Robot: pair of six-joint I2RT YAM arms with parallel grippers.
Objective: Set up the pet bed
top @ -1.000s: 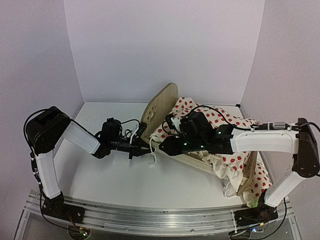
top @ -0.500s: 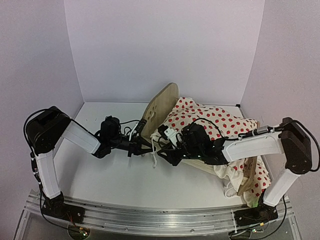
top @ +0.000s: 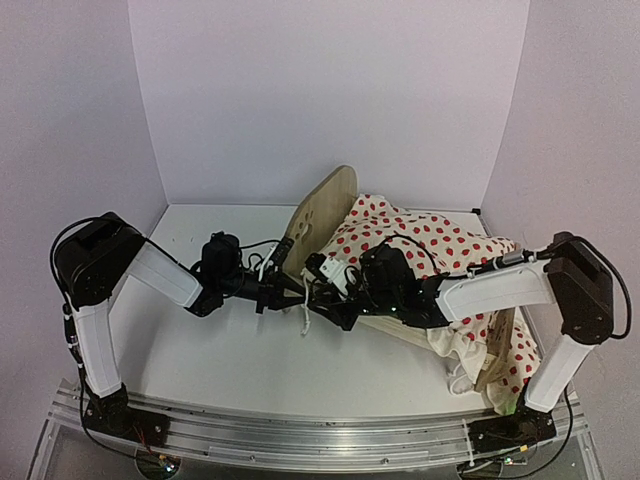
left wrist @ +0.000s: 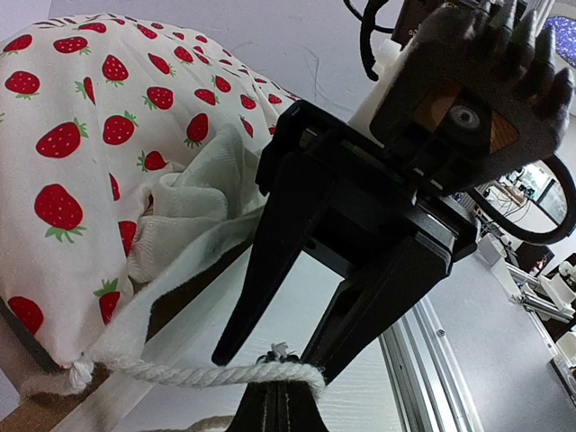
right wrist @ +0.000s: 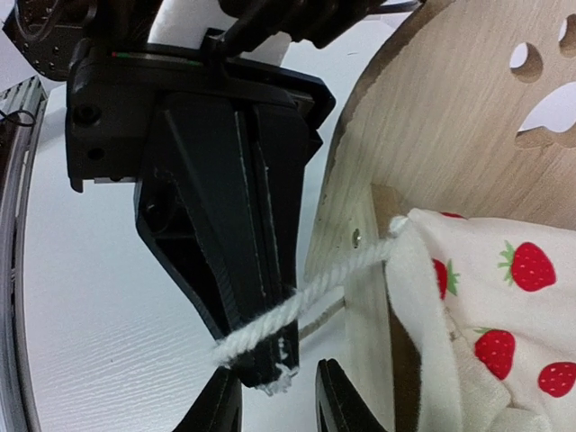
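Plainly, the left gripper (right wrist: 261,360) is clamped tight on the white cord (right wrist: 301,297) tied to the strawberry-print blanket (top: 430,240). At its 3 o'clock the right gripper (left wrist: 274,355) stands part-open astride that cord, pinching nothing. The pet bed (top: 322,215) sits tilted on the table (top: 230,350) toward 2 o'clock — blanket heaped over it.

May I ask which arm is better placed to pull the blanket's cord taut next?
Left, probably: the left jaws are shut on the cord by the headboard, while the right jaws stand open, holding nothing.
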